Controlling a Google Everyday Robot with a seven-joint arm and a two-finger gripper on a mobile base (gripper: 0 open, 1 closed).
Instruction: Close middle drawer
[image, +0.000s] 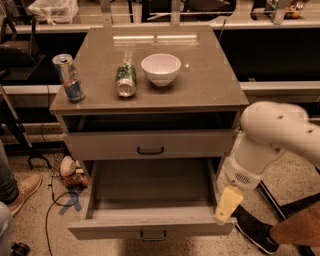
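Note:
The middle drawer (150, 187) is pulled far out of the grey-beige cabinet, and I see nothing inside it. Its front panel (150, 227) carries a small dark bar handle (152, 234). The top drawer (150, 145) above it stands slightly out, with a dark gap under the tabletop. The lowest drawer is hidden beneath the open one. My gripper (227, 204), a yellowish tip below the white arm (272, 140), hangs at the right front corner of the middle drawer, just above its front panel.
On the tabletop (210, 85) stand a blue can (69, 77), a green can lying on its side (126, 79) and a white bowl (161, 68). A person's shoe (22, 190) is at the left, another shoe (256, 233) at the right. Cables and small objects (70, 175) lie on the floor at the left.

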